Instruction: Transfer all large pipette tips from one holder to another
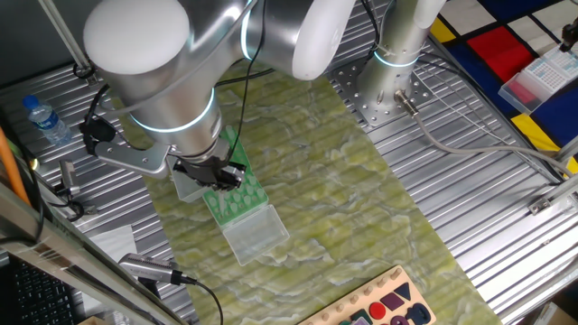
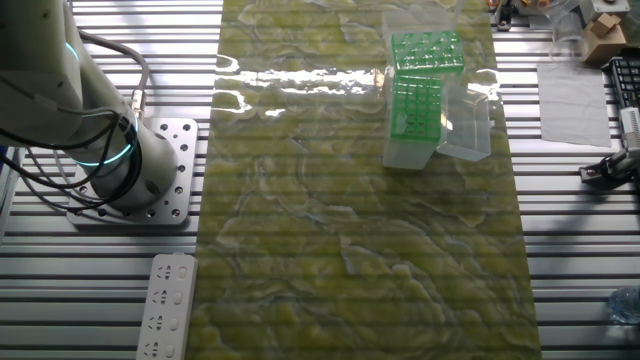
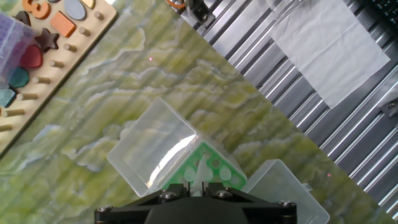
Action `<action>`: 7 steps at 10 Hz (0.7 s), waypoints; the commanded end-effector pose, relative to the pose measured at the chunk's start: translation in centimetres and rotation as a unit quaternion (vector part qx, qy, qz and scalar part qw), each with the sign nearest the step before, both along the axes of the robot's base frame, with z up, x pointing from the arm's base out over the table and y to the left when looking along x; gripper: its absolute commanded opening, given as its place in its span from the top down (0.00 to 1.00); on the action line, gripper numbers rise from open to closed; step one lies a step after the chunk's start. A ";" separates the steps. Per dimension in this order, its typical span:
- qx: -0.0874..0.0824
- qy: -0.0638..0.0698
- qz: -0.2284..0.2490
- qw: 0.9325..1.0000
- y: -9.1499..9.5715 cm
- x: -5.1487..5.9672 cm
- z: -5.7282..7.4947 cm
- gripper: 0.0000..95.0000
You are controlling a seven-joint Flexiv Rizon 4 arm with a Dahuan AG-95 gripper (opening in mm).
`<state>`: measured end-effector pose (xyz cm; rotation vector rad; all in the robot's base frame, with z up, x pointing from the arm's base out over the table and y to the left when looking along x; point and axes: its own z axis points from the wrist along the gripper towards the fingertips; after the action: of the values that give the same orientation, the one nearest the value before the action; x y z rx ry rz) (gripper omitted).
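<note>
Where fingers (image 3: 200,184) meet: pale tip (image 3: 200,174)

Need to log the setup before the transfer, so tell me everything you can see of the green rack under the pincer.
The green rack is a flat green plastic grid of round holes, some showing pale dots. It sits level on a clear box base on the yellow-green mat. Its clear lid lies open along one edge. A second green rack stands close beside it. The pincer hangs directly above it. It is not touching the rack.
</note>
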<state>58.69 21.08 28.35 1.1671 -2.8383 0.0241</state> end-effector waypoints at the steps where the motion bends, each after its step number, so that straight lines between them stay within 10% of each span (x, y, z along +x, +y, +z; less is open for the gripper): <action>1: -0.011 0.003 -0.007 1.000 0.1 0.0 0.0 1.00; 7: -0.003 0.007 -0.009 1.000 0.1 0.0 0.0 1.00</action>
<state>58.59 21.11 28.34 1.1435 -2.8324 0.0244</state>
